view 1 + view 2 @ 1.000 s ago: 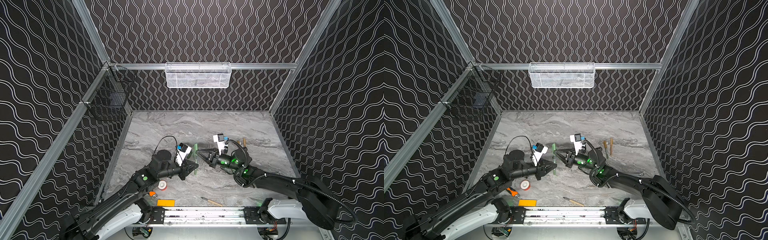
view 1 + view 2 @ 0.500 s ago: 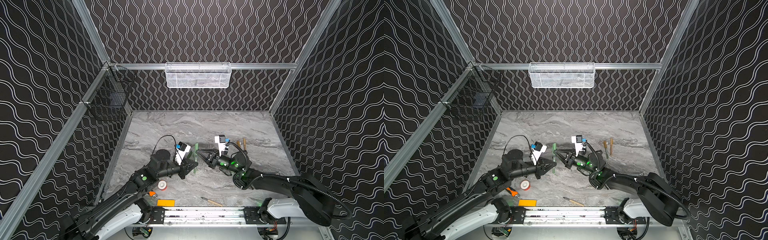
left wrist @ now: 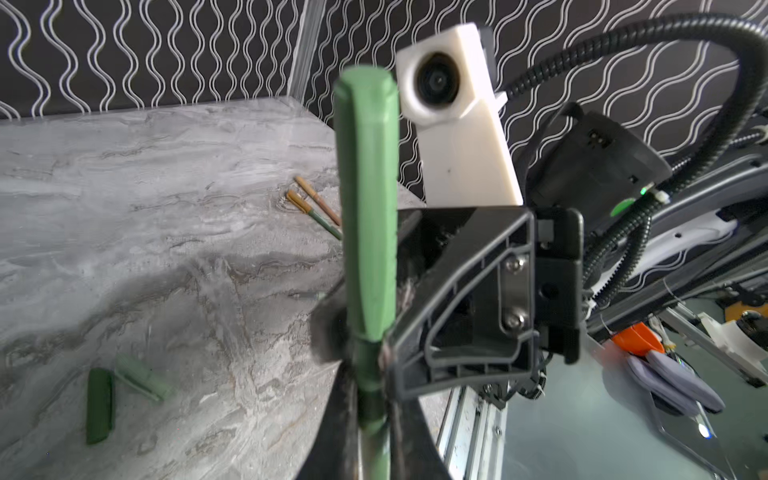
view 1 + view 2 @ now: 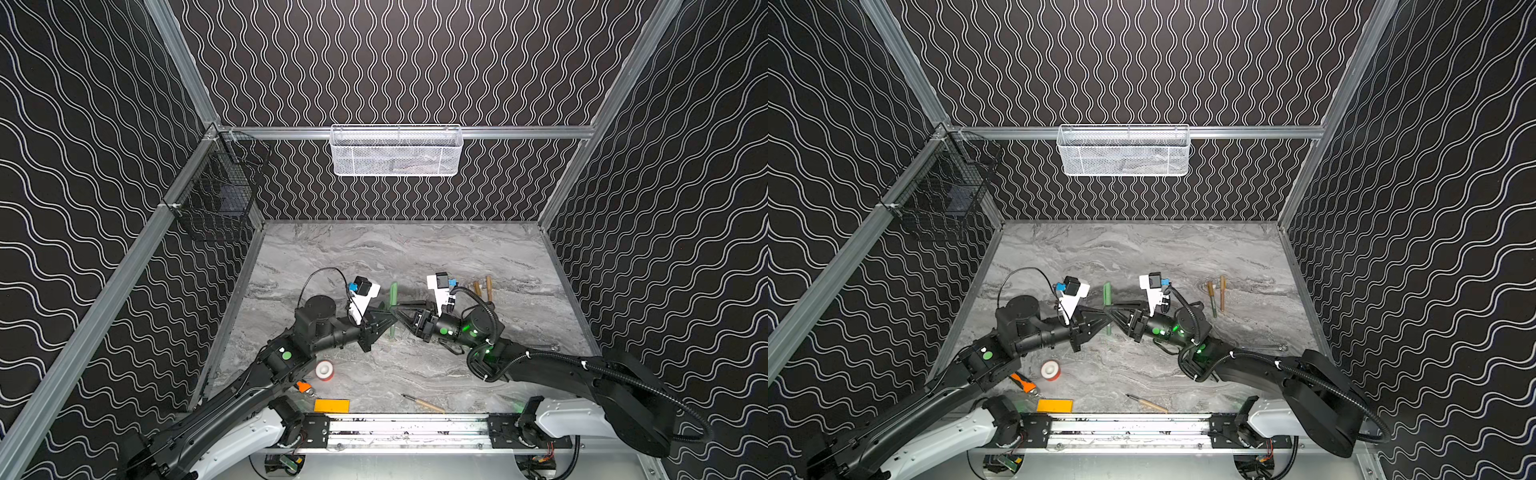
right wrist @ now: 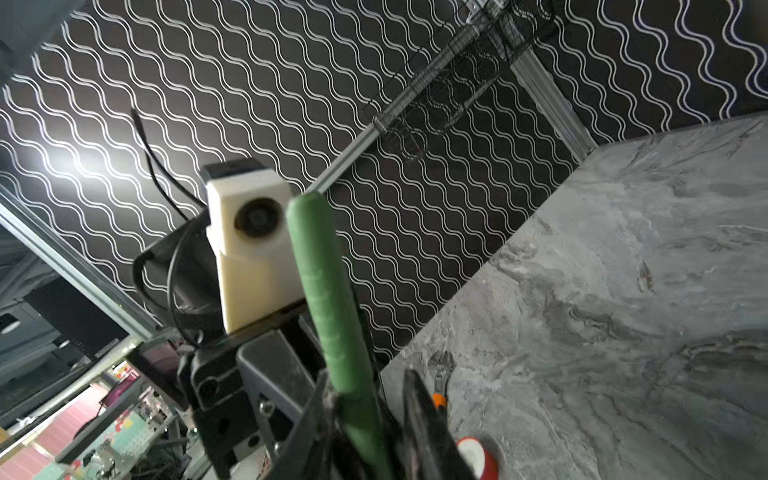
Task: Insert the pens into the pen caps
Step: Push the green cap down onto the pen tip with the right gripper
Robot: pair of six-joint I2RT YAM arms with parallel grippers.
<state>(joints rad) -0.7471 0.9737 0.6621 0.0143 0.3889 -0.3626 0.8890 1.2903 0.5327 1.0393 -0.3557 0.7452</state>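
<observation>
Black walls patterned with white wavy lines enclose a grey marbled tabletop (image 4: pixel 415 249). We see two black robot arms reaching in from the near edge and meeting over the middle of the table. Between them a green pen (image 4: pixel 393 296) stands upright above the surface, visible in both top views.

The left gripper (image 4: pixel 384 316) is clenched on the pen's lower barrel. In the left wrist view its fingers (image 3: pixel 345 419) press on the barrel from both sides. A green cap (image 3: pixel 368 199), thicker than the barrel, sits over the pen's upper end. The right gripper (image 4: pixel 400 312) is level with the cap's bottom end. In the right wrist view we see its jaws parted, with a gap between one finger (image 5: pixel 415 399) and the pen.

Toward the back right, a tan-and-green pen (image 4: pixel 1212 297) and a tan pen (image 4: pixel 1222 293) lie side by side, close behind the right arm. A loose tan pen (image 4: pixel 424 402) lies near the front rail. In the left wrist view a dark green cap (image 3: pixel 99 405) and a paler green piece (image 3: pixel 143 376) lie just beside each other on the table.

Near the left arm sit a red-and-white tape roll (image 4: pixel 324 370), an orange tool (image 4: pixel 304 386) and an orange block (image 4: pixel 331 405). A silver wrench (image 4: pixel 1268 347) lies by the right arm. A white mesh basket (image 4: pixel 397 151) hangs on the back wall and a black wire basket (image 4: pixel 216 195) on the left wall.
</observation>
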